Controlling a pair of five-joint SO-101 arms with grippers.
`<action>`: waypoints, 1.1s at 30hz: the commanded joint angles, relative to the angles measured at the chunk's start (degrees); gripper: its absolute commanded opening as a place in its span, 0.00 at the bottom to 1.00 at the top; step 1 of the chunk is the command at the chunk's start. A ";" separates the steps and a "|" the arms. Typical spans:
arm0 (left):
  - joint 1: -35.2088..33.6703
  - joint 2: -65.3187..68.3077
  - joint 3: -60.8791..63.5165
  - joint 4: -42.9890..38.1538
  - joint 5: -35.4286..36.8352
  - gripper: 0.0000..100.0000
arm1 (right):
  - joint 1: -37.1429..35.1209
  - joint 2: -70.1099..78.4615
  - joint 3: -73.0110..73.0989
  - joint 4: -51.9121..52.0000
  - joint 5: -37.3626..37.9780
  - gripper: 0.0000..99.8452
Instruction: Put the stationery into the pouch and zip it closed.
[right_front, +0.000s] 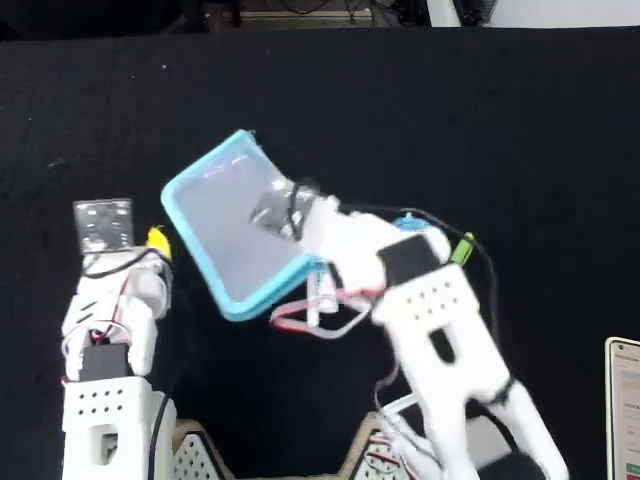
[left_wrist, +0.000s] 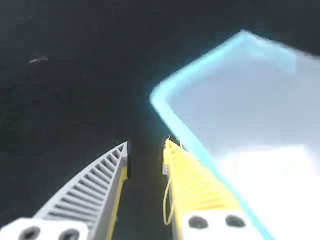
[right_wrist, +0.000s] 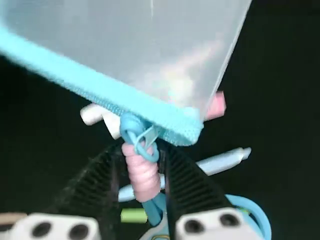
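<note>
The right gripper (right_wrist: 142, 152) is squeezed shut on the pink ribbed zip pull (right_wrist: 142, 175). The pull hangs from a corner of the see-through plastic pouch with the bright blue edge (right_front: 225, 225). The pouch sits tilted in the middle of the high view and looks lifted by that corner.

Under it, on the black table (right_front: 450, 120), lie a pale blue pen (right_wrist: 225, 160), a small pink block (right_wrist: 218, 105), a white stick (right_wrist: 92, 114) and a little green piece (right_wrist: 132, 216). So I think the stationery is not in the pouch yet.

The left gripper (left_wrist: 145, 145) is open a little way, with nothing in it. It is at the left of the high view, just beside the pouch's blue edge.

What could go wrong:
- The thin pull could slip out, and the pouch would drop on the pens and knock them away.
- Held by one corner, the pouch may swing or twist.
- A tug on the pull now could zip the pouch shut while it is empty.
- The left gripper could bump the blue edge.

I cannot tell if the pouch's mouth is open. The pouch and the black fingers cover parts of the pens, and the right arm hides the table under it.
</note>
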 joint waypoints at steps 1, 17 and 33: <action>4.88 -0.79 0.40 -0.18 -3.60 0.12 | -7.12 -8.13 -3.38 -3.60 -1.14 0.01; 11.74 -0.79 5.14 -5.27 -3.60 0.12 | -13.36 -11.03 -0.66 -30.59 -17.14 0.01; 12.53 -0.79 7.16 -9.23 -3.43 0.12 | -18.46 -11.12 5.14 -28.40 -17.14 0.01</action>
